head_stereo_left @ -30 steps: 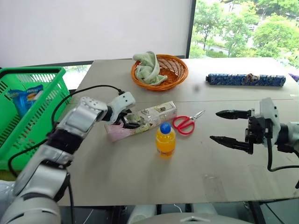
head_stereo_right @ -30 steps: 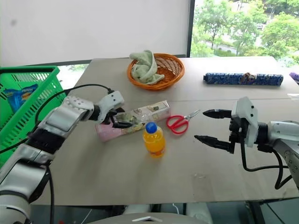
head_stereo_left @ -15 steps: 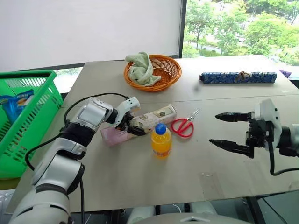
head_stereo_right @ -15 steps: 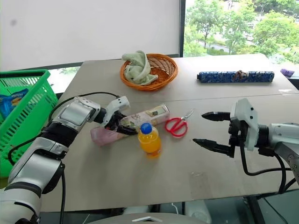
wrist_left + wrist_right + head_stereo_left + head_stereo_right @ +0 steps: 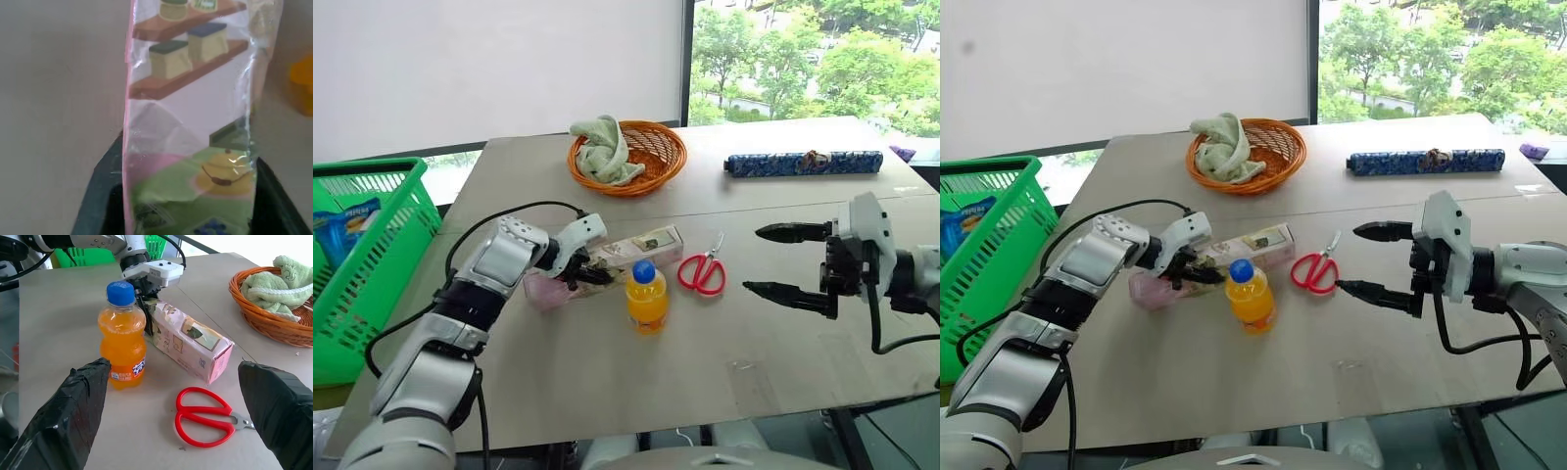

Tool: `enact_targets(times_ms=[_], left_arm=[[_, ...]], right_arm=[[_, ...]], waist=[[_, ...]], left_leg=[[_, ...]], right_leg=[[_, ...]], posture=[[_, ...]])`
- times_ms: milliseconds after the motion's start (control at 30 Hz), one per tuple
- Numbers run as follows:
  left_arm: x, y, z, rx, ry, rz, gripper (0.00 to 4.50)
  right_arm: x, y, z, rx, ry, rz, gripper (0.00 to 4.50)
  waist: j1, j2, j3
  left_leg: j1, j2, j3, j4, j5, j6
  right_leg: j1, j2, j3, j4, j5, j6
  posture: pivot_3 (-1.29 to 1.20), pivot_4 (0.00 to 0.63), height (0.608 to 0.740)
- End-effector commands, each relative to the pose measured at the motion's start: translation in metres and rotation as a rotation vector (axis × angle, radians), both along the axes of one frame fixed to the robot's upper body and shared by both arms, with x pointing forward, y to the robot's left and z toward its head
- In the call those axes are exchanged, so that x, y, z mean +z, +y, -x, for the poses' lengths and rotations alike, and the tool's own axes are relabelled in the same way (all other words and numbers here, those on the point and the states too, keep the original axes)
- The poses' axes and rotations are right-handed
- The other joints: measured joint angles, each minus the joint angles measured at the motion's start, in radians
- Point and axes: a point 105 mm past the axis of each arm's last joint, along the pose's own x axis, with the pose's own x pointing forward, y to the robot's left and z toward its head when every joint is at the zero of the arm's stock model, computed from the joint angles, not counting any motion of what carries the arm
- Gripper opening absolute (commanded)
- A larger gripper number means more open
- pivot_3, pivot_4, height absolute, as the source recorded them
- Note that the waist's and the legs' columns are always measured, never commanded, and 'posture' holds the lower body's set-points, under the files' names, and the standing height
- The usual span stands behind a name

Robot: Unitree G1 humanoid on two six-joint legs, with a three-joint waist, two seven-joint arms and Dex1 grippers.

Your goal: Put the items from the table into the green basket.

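The long pink-and-green carton (image 5: pixel 641 247) lies on the table (image 5: pixel 607 382), its near end clamped in my left gripper (image 5: pixel 590 274). In the left wrist view the carton (image 5: pixel 190 122) sits tight between both black fingers (image 5: pixel 102 196). The orange bottle (image 5: pixel 647 297) with a blue cap stands upright just in front of the carton. Red-handled scissors (image 5: pixel 702 274) lie flat to the bottle's right. My right gripper (image 5: pixel 754 259) hovers open to the right of the scissors, pointing left, with nothing in it. The green basket (image 5: pixel 372 164) stands off the table's left edge.
A round orange wicker basket (image 5: pixel 651 147) with a green cloth (image 5: pixel 602 147) sits at the back of the table. A long blue patterned roll (image 5: pixel 803 163) lies at the back right. A blue packet (image 5: pixel 342 223) lies in the green basket.
My left gripper, which stood wide open around the carton's end, has shut on it. The view has shifted. The right gripper has stayed open in about the same place.
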Motion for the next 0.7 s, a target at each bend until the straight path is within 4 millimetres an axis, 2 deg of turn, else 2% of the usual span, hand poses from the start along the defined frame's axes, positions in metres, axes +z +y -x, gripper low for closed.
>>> enact_targets(times_ms=[33, 167, 300, 400, 500, 600, 700], left_arm=[[0.014, 0.004, 0.011, 0.063, 0.003, 0.1, 1.41], [0.038, 0.027, 0.024, 0.221, -0.049, 0.185, 1.41], [0.072, 0.066, 0.022, 0.52, -0.211, 0.282, 1.41], [0.11, 0.11, 0.015, 0.785, -0.41, 0.321, 1.41], [0.169, 0.157, 0.014, 1.001, -0.724, 0.347, 1.41], [0.204, 0.19, 0.019, 1.136, -0.894, 0.388, 1.41], [0.234, 0.242, 0.033, 1.289, -1.052, 0.299, 1.41]], right_arm=[[0.006, 0.004, 0.002, 0.02, -0.04, -0.021, 4.5], [0.014, 0.012, -0.002, 0.038, -0.078, -0.067, 4.5], [0.025, 0.032, -0.012, 0.058, -0.12, -0.11, 4.5], [0.042, 0.055, -0.026, 0.062, -0.157, -0.179, 4.5], [0.059, 0.084, -0.052, 0.056, -0.175, -0.176, 4.5], [0.075, 0.103, -0.076, 0.044, -0.204, -0.166, 4.5], [0.107, 0.13, -0.099, 0.052, -0.228, -0.187, 4.5]], waist=[[-0.003, 0.0, 0.0], [-0.012, -0.002, 0.002], [-0.009, -0.005, 0.004], [0.005, -0.006, 0.004], [0.016, -0.012, 0.007], [0.039, -0.016, 0.005], [0.053, -0.016, 0.006]], left_leg=[[0.0, 0.0, 0.0, 0.0, 0.0, 0.0], [-0.002, 0.0, 0.0, 0.0, 0.0, 0.0], [-0.002, 0.001, -0.002, -0.001, 0.0, 0.0], [-0.002, 0.001, -0.004, 0.0, 0.0, -0.001], [-0.001, 0.0, -0.005, 0.0, 0.002, -0.002], [-0.001, 0.001, -0.008, -0.001, 0.003, -0.005], [0.0, 0.0, -0.006, -0.003, 0.003, -0.006]], right_leg=[[0.0, 0.0, 0.0, 0.001, 0.0, 0.0], [-0.002, 0.001, 0.001, 0.001, 0.002, -0.003], [-0.004, 0.002, -0.001, 0.001, 0.002, -0.003], [-0.003, 0.003, -0.002, 0.002, 0.002, -0.003], [-0.003, 0.004, -0.001, 0.003, 0.002, -0.004], [-0.004, 0.006, -0.003, 0.002, 0.004, -0.006], [-0.005, 0.006, -0.002, 0.003, 0.005, -0.007]], posture=[[-0.17, 0.0, 0.74], [-0.14, 0.0, 0.74], [-0.09, 0.0, 0.74], [-0.03, 0.0, 0.74], [0.01, 0.0, 0.74], [0.03, 0.0, 0.74], [0.05, 0.0, 0.74]])
